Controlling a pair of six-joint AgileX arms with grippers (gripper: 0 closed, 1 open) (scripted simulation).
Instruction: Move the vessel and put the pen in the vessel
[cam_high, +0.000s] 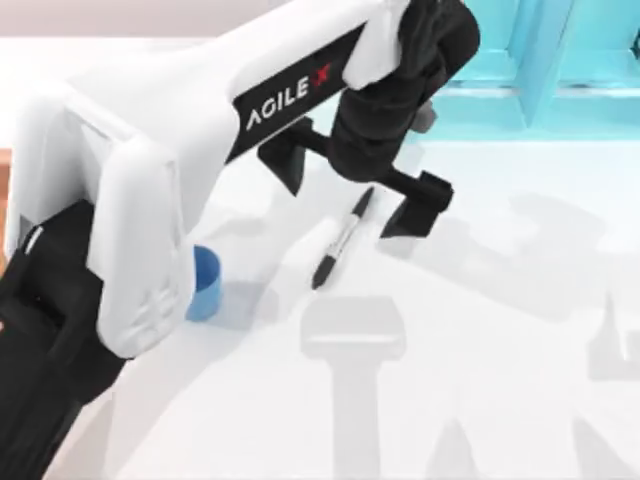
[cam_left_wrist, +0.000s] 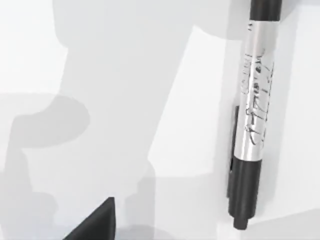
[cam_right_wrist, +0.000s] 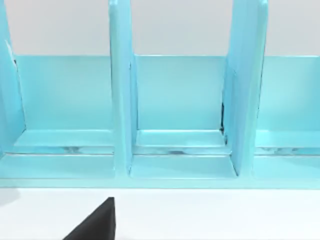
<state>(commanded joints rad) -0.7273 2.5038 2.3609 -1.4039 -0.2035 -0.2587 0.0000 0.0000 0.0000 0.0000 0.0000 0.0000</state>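
Observation:
The pen (cam_high: 338, 243), black with a grey-white printed middle, lies slanted on the white table near the middle; it appears close up in the left wrist view (cam_left_wrist: 252, 125). My left gripper (cam_high: 345, 208) hangs open just above the pen's far end, one finger on each side, touching nothing. One of its fingertips (cam_left_wrist: 95, 225) shows dark off to the pen's side. The vessel (cam_high: 205, 283), a small blue cup, stands upright on the left, half hidden behind my left arm. My right gripper's one visible fingertip (cam_right_wrist: 95, 225) is set wide and holds nothing, facing the shelf.
A turquoise shelf (cam_high: 560, 60) with upright dividers (cam_right_wrist: 120, 100) runs along the back right of the table. A sliver of orange-brown wood (cam_high: 4, 170) shows at the left edge. The bulky white left arm (cam_high: 150, 170) covers the table's left side.

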